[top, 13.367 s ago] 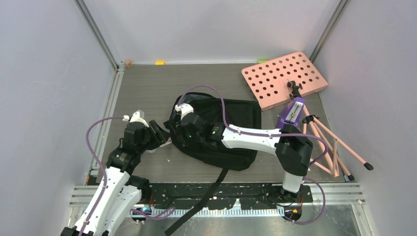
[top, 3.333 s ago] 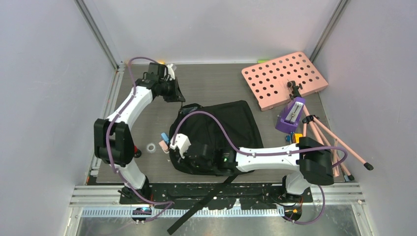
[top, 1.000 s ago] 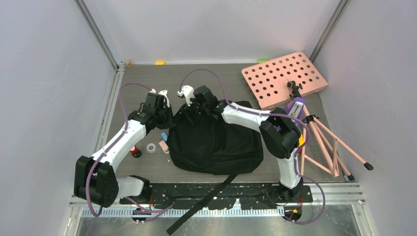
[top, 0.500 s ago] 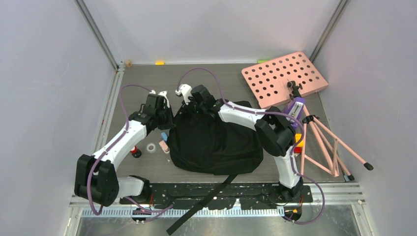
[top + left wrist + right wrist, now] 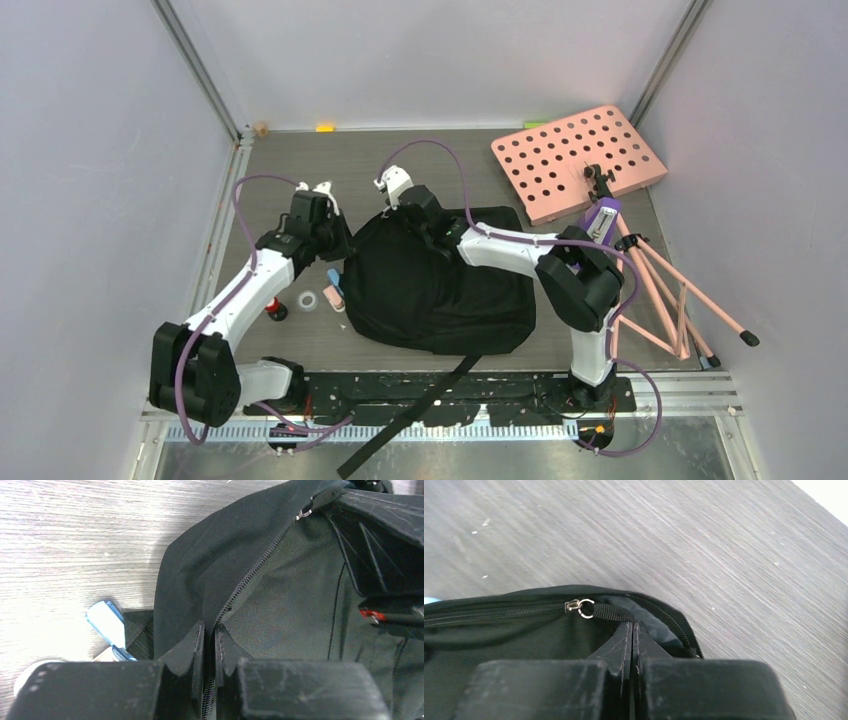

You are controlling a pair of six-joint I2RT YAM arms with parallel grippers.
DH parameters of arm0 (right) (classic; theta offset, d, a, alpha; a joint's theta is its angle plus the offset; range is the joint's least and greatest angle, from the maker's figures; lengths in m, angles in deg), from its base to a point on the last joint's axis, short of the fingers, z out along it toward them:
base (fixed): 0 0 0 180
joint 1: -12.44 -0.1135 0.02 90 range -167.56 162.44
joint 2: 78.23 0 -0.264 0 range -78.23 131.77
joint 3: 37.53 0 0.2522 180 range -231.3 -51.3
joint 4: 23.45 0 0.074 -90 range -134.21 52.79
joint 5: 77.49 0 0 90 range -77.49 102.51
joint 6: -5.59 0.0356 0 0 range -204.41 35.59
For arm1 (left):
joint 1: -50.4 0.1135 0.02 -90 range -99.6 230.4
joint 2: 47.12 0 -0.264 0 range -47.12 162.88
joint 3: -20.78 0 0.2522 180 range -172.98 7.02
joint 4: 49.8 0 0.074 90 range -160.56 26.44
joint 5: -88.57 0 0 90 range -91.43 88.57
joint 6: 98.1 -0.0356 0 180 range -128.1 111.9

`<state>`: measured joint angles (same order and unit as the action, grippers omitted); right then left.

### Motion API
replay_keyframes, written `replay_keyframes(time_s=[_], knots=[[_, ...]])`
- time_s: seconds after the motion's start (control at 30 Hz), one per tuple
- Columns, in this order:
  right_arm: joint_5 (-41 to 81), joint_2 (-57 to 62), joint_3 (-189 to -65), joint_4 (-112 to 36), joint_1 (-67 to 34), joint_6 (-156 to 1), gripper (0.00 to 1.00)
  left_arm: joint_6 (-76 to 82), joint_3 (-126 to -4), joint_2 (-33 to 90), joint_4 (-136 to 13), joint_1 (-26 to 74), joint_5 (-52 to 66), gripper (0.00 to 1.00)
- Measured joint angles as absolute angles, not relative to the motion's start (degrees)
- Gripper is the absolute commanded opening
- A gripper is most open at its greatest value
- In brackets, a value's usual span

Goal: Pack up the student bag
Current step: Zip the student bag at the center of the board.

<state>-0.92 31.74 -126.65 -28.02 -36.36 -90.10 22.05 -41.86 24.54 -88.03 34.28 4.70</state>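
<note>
Top external: black backpack (image 5: 430, 290) flat, mid of table (image 5: 290, 170), strap (image 5: 420, 398) hanging off near edge. Far-left edge: left gripper (image 5: 338, 243), jaws narrow, pinching fabric along the zip (image 5: 250, 576). Far edge: right gripper (image 5: 408, 212), jaws closed flat; tips meet zip pull (image 5: 611, 612), can't tell if it's pinched. Far right: pink board (image 5: 578, 160), apart from bag. Small bits (image 5: 308, 300) just left of bag.

You have no writing, number or brand that can be read in any of the three views. The student bag (image 5: 440, 290) shows only plain black fabric. A small red mark (image 5: 372, 615) sits on a black part at the right edge of the left wrist view, too small and blurred to read.
</note>
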Motion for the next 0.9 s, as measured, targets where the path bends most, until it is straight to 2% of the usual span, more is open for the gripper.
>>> replay_keyframes(time_s=[0.2,0.43,0.9], knots=[[-11.45,31.74,-125.9,-26.51,-36.16,-90.17,0.0,23.23,-41.16,21.59,-87.48,34.81,4.81,0.0],[-18.21,29.43,-125.82,-28.5,-36.16,-90.89,0.0,24.24,-39.45,19.23,-87.22,36.1,5.49,0.0],[-21.09,24.35,-122.89,-35.85,-34.74,-88.44,0.0,24.46,-39.61,19.27,-87.37,37.61,7.98,0.0]])
